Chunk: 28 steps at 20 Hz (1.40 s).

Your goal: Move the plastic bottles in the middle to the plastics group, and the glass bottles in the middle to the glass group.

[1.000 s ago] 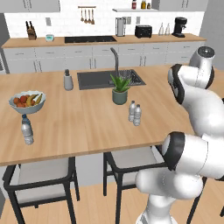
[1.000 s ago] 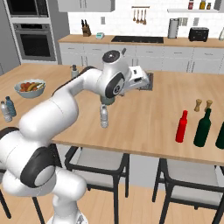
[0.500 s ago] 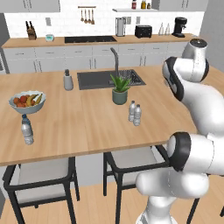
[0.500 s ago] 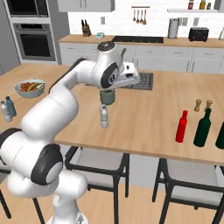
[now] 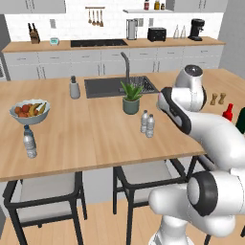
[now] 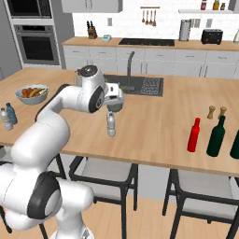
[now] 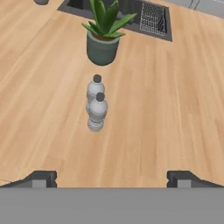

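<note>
Two small clear plastic bottles (image 7: pixel 96 113) with dark caps stand close together on the wooden island, in front of a potted plant (image 7: pixel 103 41); they also show in the left base view (image 5: pixel 147 124). My gripper (image 7: pixel 112 179) hangs above and short of them, open, with nothing between its fingertips (image 7: pixel 41 178). In the right base view one of these bottles (image 6: pixel 111 123) stands just under my hand. The slim red glass bottle (image 6: pixel 194 135) stands to the right beside the dark green bottle (image 6: pixel 217 137). The blue-capped clear bottle (image 5: pixel 29 141) stands far left.
A fruit bowl (image 5: pixel 29 111) sits behind the blue-capped bottle. Two small brown shakers (image 6: pixel 217 112) stand behind the red and green bottles. The sink (image 5: pixel 119 86) with its tap lies beyond the plant. Stools stand under the island's near edge.
The arm has swung its hand left and lower, toward the two small bottles. The jaws stayed open and no bottle has moved.
</note>
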Available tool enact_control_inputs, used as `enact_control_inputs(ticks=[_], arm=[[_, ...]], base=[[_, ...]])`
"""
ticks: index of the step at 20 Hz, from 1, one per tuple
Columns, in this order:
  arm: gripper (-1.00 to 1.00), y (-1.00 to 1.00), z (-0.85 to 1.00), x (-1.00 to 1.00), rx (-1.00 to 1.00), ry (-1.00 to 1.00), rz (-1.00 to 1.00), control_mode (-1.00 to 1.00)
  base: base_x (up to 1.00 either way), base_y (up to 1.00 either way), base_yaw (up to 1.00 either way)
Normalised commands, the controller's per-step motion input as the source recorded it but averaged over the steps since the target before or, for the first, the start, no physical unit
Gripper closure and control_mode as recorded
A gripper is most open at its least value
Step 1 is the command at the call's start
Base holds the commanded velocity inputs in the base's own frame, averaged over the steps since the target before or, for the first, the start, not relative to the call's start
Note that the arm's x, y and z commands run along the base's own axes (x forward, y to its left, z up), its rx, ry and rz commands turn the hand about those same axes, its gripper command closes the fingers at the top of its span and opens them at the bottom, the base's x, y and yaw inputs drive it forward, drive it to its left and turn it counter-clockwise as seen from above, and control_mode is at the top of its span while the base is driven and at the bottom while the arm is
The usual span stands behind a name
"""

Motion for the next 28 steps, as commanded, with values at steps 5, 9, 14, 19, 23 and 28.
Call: enact_control_inputs(ticks=[5,9,14,19,23,28], arm=[[-1.0,0.64,0.01,0.07,0.01,0.11,-0.02,-1.0],[-1.0,0.17,-0.01,0.4,0.0,0.08,-0.01,-1.0],[-1.0,-0.1,-0.12,0.57,0.01,0.01,-0.02,-1.0],[-1.0,-0.02,-0.44,0.28,0.04,0.03,0.0,-1.0],[-1.0,0.0,-0.63,0.24,0.06,0.0,0.0,-1.0],[-1.0,-0.02,-0.31,0.29,0.0,0.0,0.0,-1.0]], base=[[0.0,0.0,0.0],[0.0,0.0,0.0],[0.0,0.0,0.0],[0.0,0.0,0.0],[0.0,0.0,0.0],[0.0,0.0,0.0]])
